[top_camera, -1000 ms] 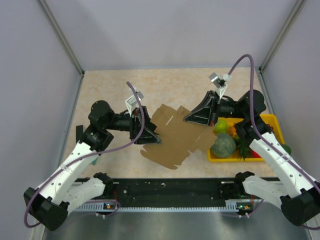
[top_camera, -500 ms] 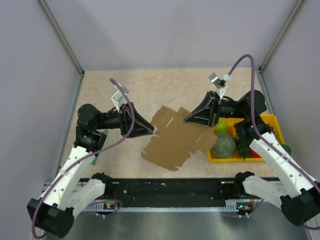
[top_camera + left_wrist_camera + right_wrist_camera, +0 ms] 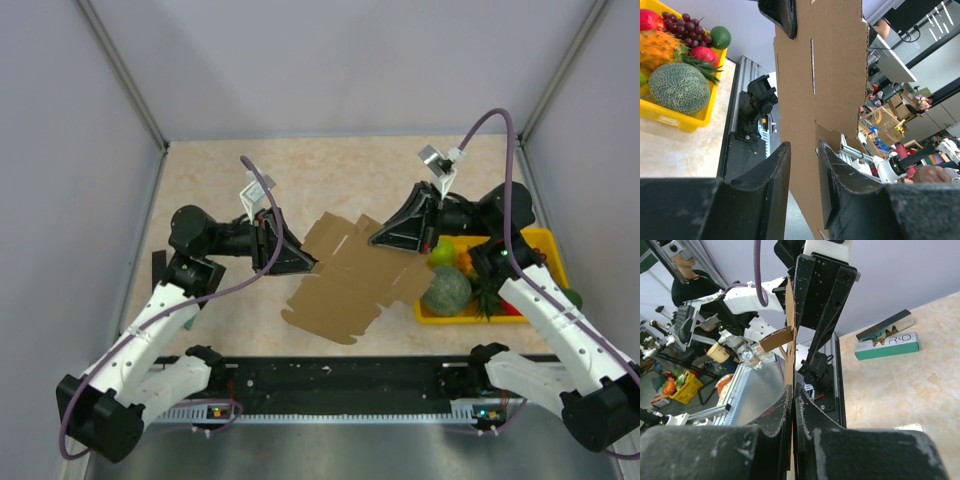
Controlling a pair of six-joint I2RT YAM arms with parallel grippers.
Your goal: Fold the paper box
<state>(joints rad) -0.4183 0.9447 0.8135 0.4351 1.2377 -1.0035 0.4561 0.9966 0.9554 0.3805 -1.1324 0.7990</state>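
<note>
The paper box point(image 3: 345, 280) is a flat brown die-cut sheet held up above the table by its far right edge. My right gripper point(image 3: 375, 238) is shut on that edge. In the right wrist view the sheet point(image 3: 777, 339) runs edge-on out of the closed fingers point(image 3: 793, 387). My left gripper point(image 3: 310, 265) is at the sheet's left edge. In the left wrist view its jaws point(image 3: 804, 147) stand apart with the cardboard point(image 3: 830, 65) passing between them, not pinched.
A yellow tray point(image 3: 545, 240) with a melon point(image 3: 445, 292) and other fruit stands at the right, close to the sheet; it also shows in the left wrist view point(image 3: 670, 120). A teal-and-white packet point(image 3: 887, 345) lies on the table at the left. A black rail point(image 3: 340, 378) runs along the near edge.
My left gripper drew back to the left off the sheet, then came right again to its left edge. The sheet shifted slightly. The right arm has not moved.
</note>
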